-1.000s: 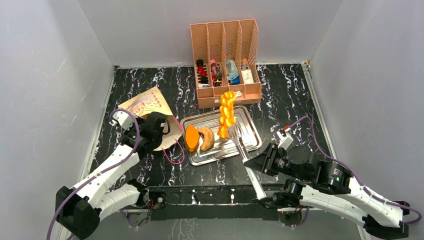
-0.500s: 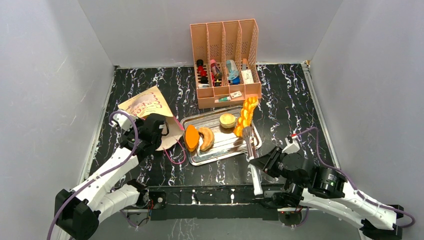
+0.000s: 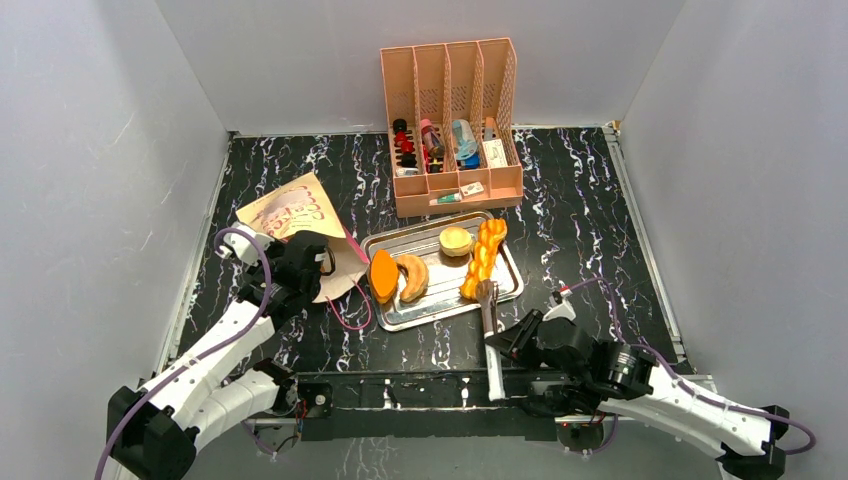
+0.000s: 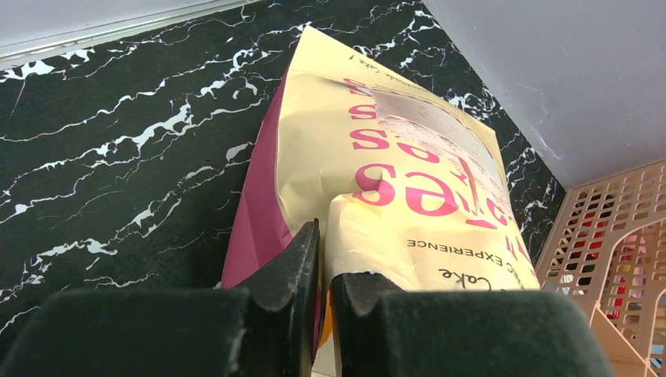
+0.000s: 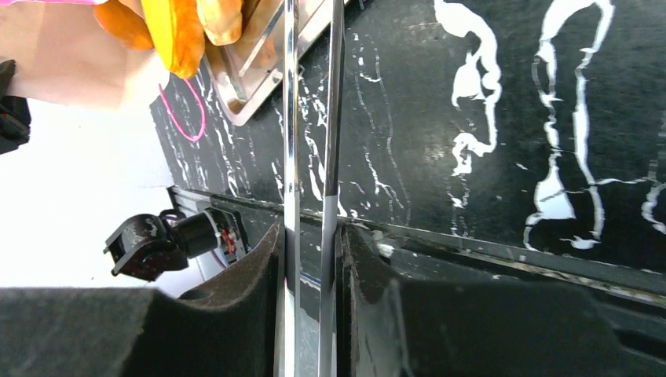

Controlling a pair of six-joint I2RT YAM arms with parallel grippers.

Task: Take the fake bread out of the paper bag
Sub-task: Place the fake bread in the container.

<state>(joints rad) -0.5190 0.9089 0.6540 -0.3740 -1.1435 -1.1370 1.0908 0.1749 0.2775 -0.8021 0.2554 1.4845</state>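
A black, white-veined marble tabletop (image 3: 600, 200) sits between pale grey walls (image 3: 100, 150). My left gripper (image 4: 324, 259) pinches nearly closed on the edge of the cream paper bag with pink side panels (image 4: 408, 157), which is held up at centre left. My right gripper (image 5: 312, 236) clamps slim metal tongs (image 5: 290, 118). Their tips run off the top of the wrist frame, near the orange twisted fake bread (image 3: 482, 252) on the steel tray (image 3: 445, 295).

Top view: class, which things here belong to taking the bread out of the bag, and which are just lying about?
Job in hand: bag; left gripper, shut on its edge; tongs, in the shut right gripper; twisted bread; bun; croissant; orange loaf; tray.

Lying about: organizer; small items in it.
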